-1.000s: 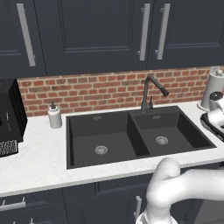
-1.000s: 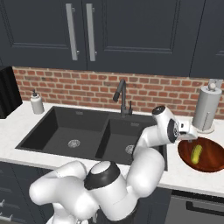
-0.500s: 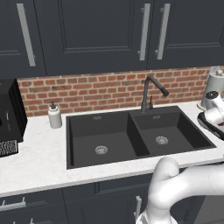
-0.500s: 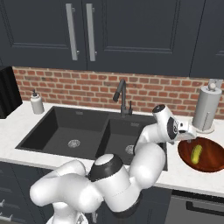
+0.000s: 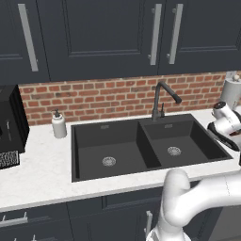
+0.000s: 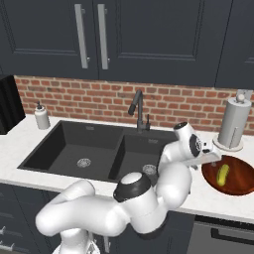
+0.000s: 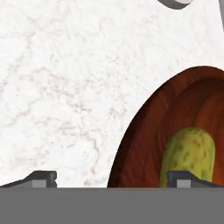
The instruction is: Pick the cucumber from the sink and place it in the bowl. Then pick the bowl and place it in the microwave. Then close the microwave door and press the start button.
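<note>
One open, empty gripper (image 7: 111,177) straddles the bowl (image 6: 242,182) rim; the cucumber (image 6: 222,174) lies inside, lengthwise toward one fingertip.

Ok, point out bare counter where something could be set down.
Free: white counter between soap dispenser and sink, plus the strip in front of the sink. Crowded: right of the sink, where bowl with cucumber, paper towel holder and hand sit.

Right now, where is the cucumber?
The cucumber lies inside the bowl on the white counter, right of the sink and in front of the paper towel roll, in the right base view.
</note>
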